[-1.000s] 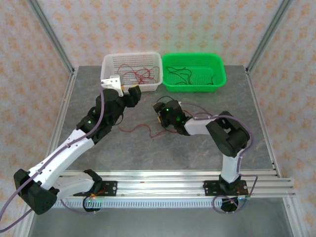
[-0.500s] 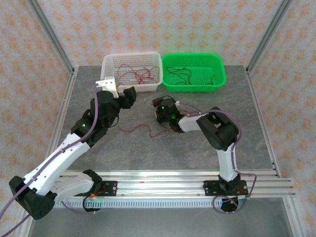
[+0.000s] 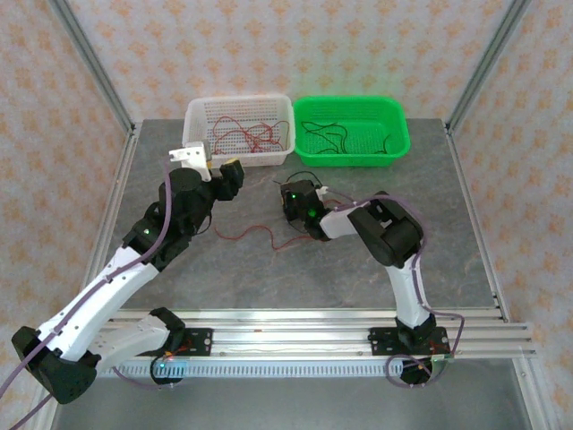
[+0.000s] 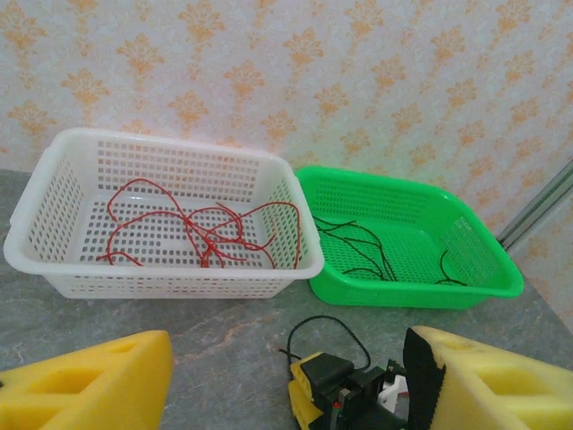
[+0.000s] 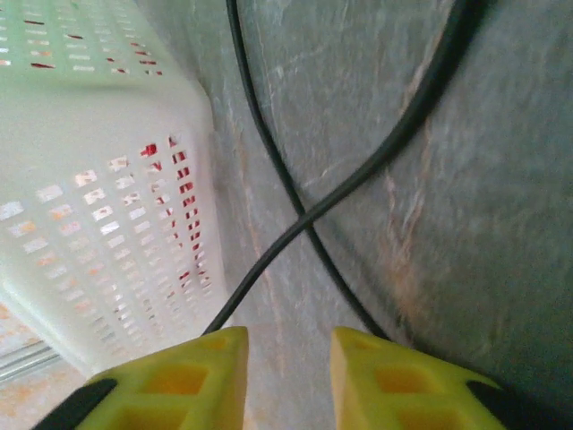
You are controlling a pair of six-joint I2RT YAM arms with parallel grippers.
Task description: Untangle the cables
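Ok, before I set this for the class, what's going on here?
Thin wires are being untangled and sorted. Red wires lie in the white basket, black wires in the green basket. One red wire lies loose on the table. The right claw is low over a looped black wire on the table, jaws slightly apart. The left claw hangs open near the white basket.

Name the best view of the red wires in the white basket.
Left wrist: the red wires lie large and clear in the white basket. Top view shows them small; right wrist, just red bits through the holes.
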